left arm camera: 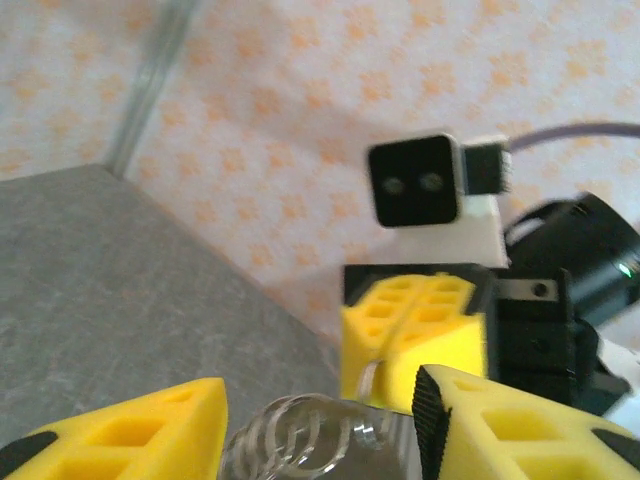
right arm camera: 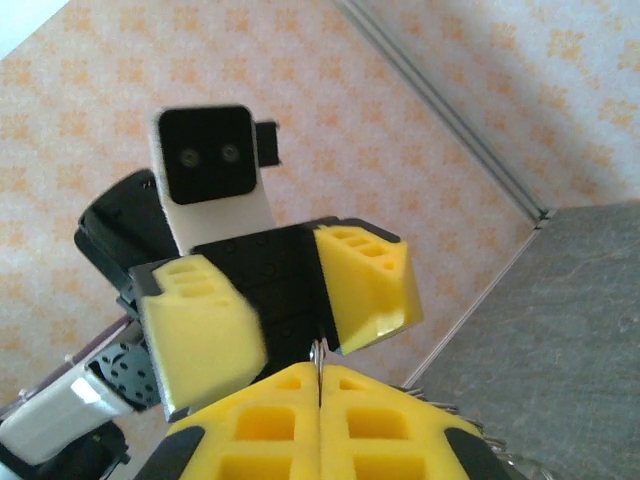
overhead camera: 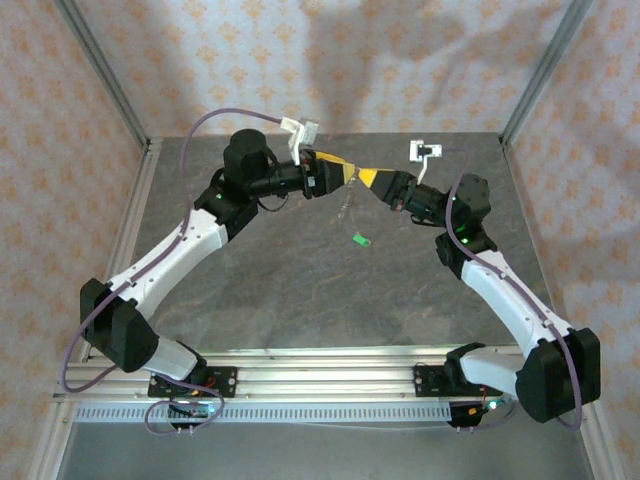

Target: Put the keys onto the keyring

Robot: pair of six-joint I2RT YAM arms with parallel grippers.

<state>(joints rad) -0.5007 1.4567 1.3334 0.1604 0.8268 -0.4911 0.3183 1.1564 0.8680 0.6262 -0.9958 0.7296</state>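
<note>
Above the middle of the table my two grippers meet tip to tip. My right gripper (overhead camera: 370, 181) (right arm camera: 320, 378) is shut on the keyring (right arm camera: 318, 352), a thin wire edge poking out between its yellow pads. In the left wrist view the same wire (left arm camera: 369, 380) leaves the shut right fingers (left arm camera: 415, 335). My left gripper (overhead camera: 346, 172) (left arm camera: 320, 412) is open, its fingers on either side of blurred silvery loops (left arm camera: 295, 435) without touching them. Wire coils (overhead camera: 347, 207) hang below the grippers as a short jagged chain, and their grey loops (right arm camera: 465, 418) show beside my right fingers.
A small green tag (overhead camera: 360, 238) lies on the grey table (overhead camera: 300, 290) just in front of the grippers. Patterned walls and metal frame posts (overhead camera: 540, 70) close in the back and sides. The arm bases sit on the rail (overhead camera: 320, 375) at the near edge.
</note>
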